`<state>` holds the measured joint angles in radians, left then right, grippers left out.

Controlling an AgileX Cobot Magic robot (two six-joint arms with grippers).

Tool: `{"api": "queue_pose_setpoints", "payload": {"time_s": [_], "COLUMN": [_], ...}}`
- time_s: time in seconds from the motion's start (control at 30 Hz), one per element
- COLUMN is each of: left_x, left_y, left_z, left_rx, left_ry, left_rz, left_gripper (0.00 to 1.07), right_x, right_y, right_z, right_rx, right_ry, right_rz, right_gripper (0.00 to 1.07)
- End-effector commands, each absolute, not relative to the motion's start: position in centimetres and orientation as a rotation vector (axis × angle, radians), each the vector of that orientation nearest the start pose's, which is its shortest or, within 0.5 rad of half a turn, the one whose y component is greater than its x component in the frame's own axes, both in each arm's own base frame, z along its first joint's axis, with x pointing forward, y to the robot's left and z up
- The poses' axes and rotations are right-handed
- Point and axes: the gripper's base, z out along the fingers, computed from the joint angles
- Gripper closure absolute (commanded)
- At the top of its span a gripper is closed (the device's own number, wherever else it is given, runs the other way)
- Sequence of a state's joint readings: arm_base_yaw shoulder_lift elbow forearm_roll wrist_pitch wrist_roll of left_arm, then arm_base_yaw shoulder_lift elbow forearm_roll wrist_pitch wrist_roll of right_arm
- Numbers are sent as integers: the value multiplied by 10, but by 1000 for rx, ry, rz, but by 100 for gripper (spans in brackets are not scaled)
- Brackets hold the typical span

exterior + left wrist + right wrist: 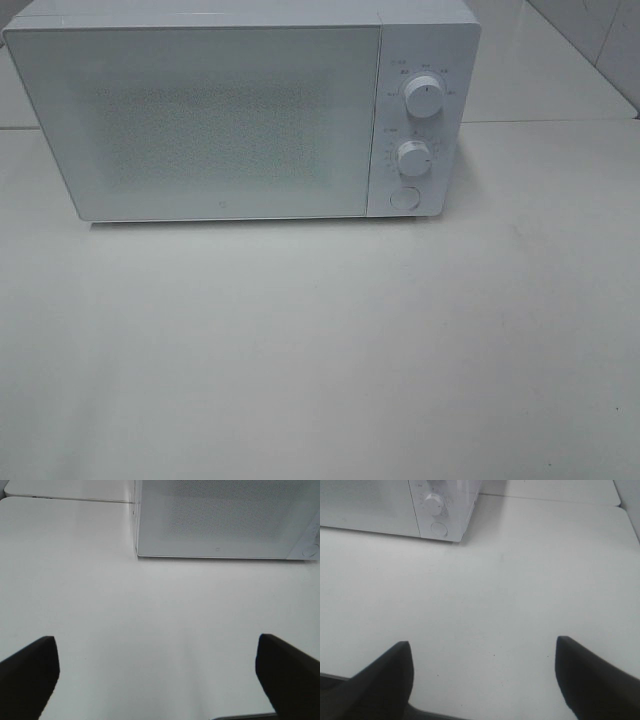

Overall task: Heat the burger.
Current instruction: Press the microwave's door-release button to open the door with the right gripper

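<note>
Microwave (200,110) at table's (320,350) back

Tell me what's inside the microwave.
The microwave has its door shut, and the pale speckled panel shows nothing behind it. Whatever is inside is covered; no burger shows in any view, so whether it sits within cannot be told.

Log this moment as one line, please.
microwave: door shut | burger: not in view | left gripper: open, empty | right gripper: open, empty
</note>
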<state>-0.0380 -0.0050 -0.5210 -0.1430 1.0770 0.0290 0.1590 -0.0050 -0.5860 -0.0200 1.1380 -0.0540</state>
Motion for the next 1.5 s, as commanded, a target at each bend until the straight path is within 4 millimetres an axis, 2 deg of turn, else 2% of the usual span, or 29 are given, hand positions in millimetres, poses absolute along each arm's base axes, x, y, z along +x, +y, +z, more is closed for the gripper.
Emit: {"api": "queue_pose_setpoints", "payload": {"time_s": [0.03,0.2,0.3,1.03,1.17,1.3,1.37,1.5], "left_x": [-11,-10,-10,-10,-10,-10,-10,-10], "left_y": [-11,-11,-11,-11,-11,-11,-11,-11], "left_z": [282,282,282,282,282,282,282,282], "left_rx": [69,68,68,68,68,68,68,68], "left_ry": [2017,2019,2019,2019,2019,2019,2019,2019], "left_rz": [-178,-175,-175,-175,-175,-175,-175,-175], "left_gripper": [7,7,7,7,7,7,7,7], "right_x": [-15,-11,-4,-5,-6,-2,11,24], "right_y": [-4,-3,-2,-2,-2,-2,0,3], "right_z": [283,288,283,284,292,301,308,311], "right_rx": [-206,-199,-194,-184,-179,-174,-171,-170], "right_ry": [2010,1935,1914,1910,1860,1795,1743,1711], "right_rz": [41,46,52,56,59,62,62,64], "right_gripper": [33,35,35,35,35,35,35,35]}}
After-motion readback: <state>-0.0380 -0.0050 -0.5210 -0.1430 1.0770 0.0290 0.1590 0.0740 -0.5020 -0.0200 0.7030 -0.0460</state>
